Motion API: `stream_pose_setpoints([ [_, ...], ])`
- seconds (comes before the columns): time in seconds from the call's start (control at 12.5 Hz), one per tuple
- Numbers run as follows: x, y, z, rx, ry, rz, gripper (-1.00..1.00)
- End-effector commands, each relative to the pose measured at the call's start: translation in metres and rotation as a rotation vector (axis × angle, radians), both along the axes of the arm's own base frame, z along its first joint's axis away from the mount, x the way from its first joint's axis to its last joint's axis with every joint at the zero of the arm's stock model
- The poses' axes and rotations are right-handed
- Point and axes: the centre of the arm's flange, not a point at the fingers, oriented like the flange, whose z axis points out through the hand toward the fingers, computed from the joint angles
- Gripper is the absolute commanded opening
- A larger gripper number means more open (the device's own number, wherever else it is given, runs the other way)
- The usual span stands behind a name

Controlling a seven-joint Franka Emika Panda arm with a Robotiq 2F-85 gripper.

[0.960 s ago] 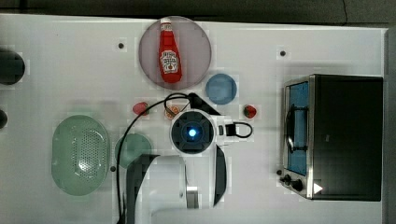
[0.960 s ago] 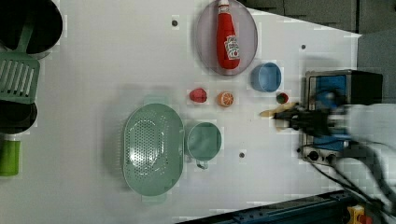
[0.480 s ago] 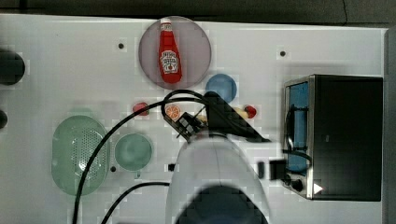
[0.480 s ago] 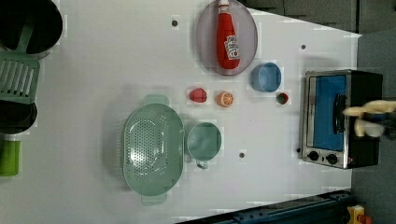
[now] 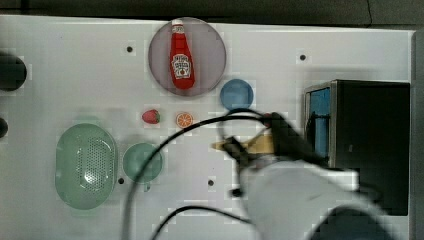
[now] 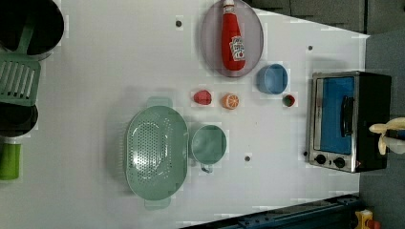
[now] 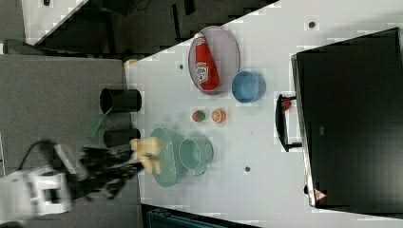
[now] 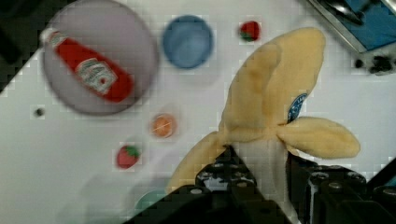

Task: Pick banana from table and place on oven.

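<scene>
Top view: pincer clamps banana, lifted clear of counter. Oven just beside, toward top view's right. Banana long axis points at oven.

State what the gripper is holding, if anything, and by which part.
The gripper is shut on the pale yellow, half-peeled toy banana, clamped at its peeled white end; the peel flaps and unpeeled body stick out free.
</scene>
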Motion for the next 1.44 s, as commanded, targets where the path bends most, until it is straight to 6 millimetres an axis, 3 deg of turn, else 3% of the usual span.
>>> stream_pose_setpoints([
  [0.08,0.002,-0.108,-0.044,0.023,0.065,0.007,-0.5],
  [0.4,0.004,-0.222,-0.092,-0.041,-0.001,0.167,-0.5],
  [0.72,0.01,-0.298,-0.122,-0.169,0.01,0.321,-0.5],
  [0.88,0.017,-0.315,-0.131,-0.194,0.053,0.364,-0.5],
  [1.12,0.028,-0.323,-0.138,-0.215,0.086,0.411,-0.44],
  [1.44,0.029,-0.323,-0.142,-0.202,0.083,0.404,0.43],
])
